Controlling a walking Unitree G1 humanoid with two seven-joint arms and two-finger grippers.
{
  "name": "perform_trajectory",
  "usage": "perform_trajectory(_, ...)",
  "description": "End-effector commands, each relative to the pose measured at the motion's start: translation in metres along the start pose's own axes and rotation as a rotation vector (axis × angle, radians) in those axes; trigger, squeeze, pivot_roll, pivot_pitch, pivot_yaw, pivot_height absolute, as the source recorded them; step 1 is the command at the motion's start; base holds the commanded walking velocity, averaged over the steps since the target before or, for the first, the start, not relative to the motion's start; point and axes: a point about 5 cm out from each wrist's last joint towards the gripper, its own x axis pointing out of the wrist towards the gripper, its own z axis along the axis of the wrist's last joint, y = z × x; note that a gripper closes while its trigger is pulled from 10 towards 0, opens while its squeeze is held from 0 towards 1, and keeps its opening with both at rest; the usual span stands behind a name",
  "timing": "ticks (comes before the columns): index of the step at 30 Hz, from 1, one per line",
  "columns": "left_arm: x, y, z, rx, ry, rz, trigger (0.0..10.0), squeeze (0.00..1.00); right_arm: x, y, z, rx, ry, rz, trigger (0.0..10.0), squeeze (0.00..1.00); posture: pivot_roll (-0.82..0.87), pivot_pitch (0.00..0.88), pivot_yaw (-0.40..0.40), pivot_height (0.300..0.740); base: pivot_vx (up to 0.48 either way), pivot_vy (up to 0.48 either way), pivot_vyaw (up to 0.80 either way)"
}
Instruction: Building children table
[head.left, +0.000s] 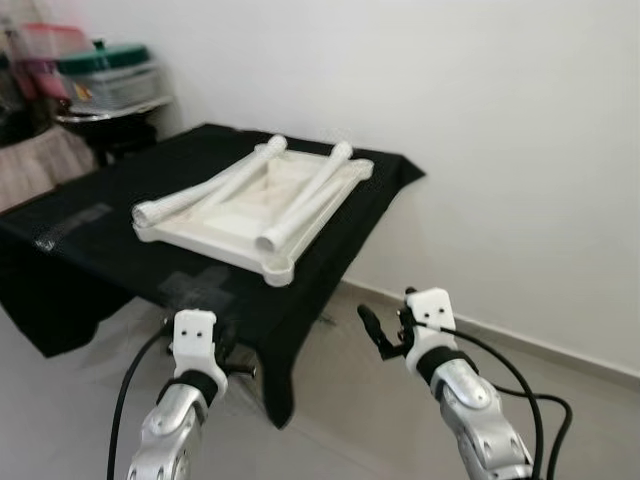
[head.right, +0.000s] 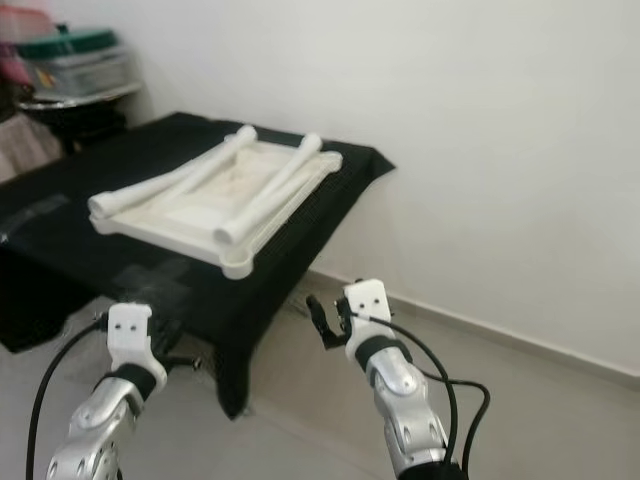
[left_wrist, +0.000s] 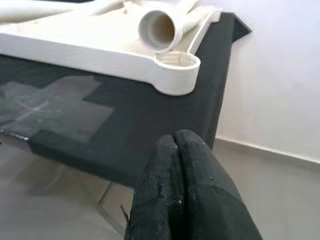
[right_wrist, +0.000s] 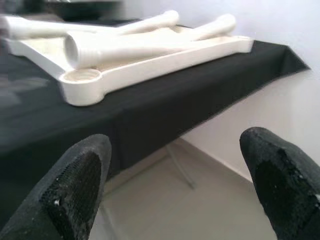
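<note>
Item one: the white children's tabletop (head.left: 235, 215), which you see lying flat and upside down on a table draped in a black cloth (head.left: 120, 230), close to the corner nearest the white wall (head.left: 500, 120). Its round corner socket (left_wrist: 175, 70) faces up near the cloth's edge.

Item two: four white tube legs (head.left: 300, 200) resting loose across the tabletop, crossing it at a slant; the open end of one (left_wrist: 157, 29) points toward your left wrist camera.

Item three: your left gripper (left_wrist: 182, 190), held low in front of the cloth's near edge, its two black fingers pressed together with nothing between them.

Item four: your right gripper (right_wrist: 175, 185), held out over the grey floor (head.left: 360, 440) beside the table's corner, fingers (right_wrist: 80, 185) spread wide and empty.

Item five: background. You have stacked plastic containers (head.left: 105, 75) on a stand at the far left, behind the table.
</note>
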Motion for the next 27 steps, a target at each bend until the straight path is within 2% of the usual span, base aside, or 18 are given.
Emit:
perform_trajectory(1, 0.0017, -0.0031, 0.0024, 0.009, -0.01, -0.011, 10.0, 0.0, -0.0024, -0.0053, -0.0014, -0.004, 0.005, -0.015, 10.0, 0.0, -0.06, 0.0, 0.019, 0.74, 0.0, -0.442, 0.0)
perform_trajectory(21, 0.003, -0.0069, -0.0037, 0.007, 0.01, -0.032, 10.0, 0.0, -0.0025, -0.0074, -0.0064, 0.008, 0.021, -0.022, 10.0, 0.0, -0.07, 0.0, 0.017, 0.74, 0.0, -0.431, 0.0)
perform_trajectory(27, 0.0042, -0.0081, -0.0072, 0.026, 0.038, -0.036, 10.0, 0.0, -0.0023, -0.0073, -0.0075, 0.007, 0.026, -0.019, 10.0, 0.0, -0.07, 0.0, 0.015, 0.74, 0.0, -0.054, 0.0)
